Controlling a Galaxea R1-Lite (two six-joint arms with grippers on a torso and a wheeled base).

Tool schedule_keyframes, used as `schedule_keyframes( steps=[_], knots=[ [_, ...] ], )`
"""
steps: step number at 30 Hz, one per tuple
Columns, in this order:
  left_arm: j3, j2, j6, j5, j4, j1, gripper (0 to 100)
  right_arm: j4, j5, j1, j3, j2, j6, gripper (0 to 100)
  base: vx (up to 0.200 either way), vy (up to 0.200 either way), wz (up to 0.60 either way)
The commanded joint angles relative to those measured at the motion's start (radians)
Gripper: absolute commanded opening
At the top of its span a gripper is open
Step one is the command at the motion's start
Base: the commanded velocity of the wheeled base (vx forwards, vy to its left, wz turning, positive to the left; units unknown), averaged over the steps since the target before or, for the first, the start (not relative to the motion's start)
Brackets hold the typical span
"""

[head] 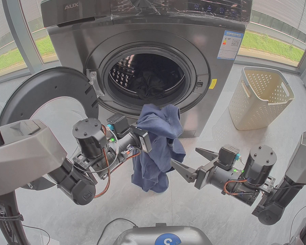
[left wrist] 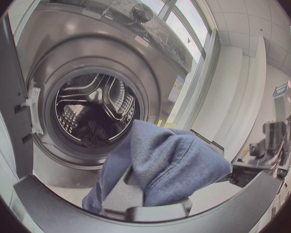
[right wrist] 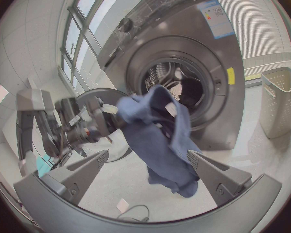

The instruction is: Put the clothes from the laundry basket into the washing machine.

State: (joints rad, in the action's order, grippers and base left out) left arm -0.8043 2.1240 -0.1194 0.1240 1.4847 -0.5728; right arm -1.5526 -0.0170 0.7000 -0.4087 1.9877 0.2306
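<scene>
- Clothes: one blue garment (head: 158, 143) hangs clamped in the left gripper (left wrist: 142, 198), and one dark garment (head: 149, 84) lies beyond it in the washing machine (head: 200, 51).
- Right gripper (head: 185, 156): spread wide, empty, just beside the hanging cloth.
- One laundry basket (head: 261, 99), well beyond the right gripper.
- Two stickers: a blue-white label (head: 230, 45) and a yellow sticker (head: 212, 83).

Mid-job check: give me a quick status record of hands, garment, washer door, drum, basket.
left hand: shut on the blue garment, raised in front of the drum opening
right hand: open, beside the garment's hanging part
blue garment: draped over the left hand, outside the drum
door: swung open to the left
drum: dark clothing inside
laundry basket: on the floor, right of the washing machine; no clothes visible in it
</scene>
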Motion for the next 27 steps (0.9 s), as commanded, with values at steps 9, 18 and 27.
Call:
schedule_keyframes(
  steps=[9, 18, 27],
  knots=[
    [0.036, -0.167, -0.006, 0.008, -0.027, -0.021, 0, -0.009, 0.002, -0.102, -0.067, 0.102, -0.027, 100, 0.000, 0.000, 0.00],
    [0.056, -0.187, -0.006, 0.009, -0.020, -0.038, 0, -0.009, 0.006, -0.129, -0.200, 0.221, -0.024, 100, 0.000, 0.000, 0.00],
    [0.094, -0.203, -0.006, 0.008, -0.009, -0.056, 0, -0.009, 0.006, -0.165, -0.328, 0.316, -0.024, 100, 0.000, 0.000, 0.00]
  ],
)
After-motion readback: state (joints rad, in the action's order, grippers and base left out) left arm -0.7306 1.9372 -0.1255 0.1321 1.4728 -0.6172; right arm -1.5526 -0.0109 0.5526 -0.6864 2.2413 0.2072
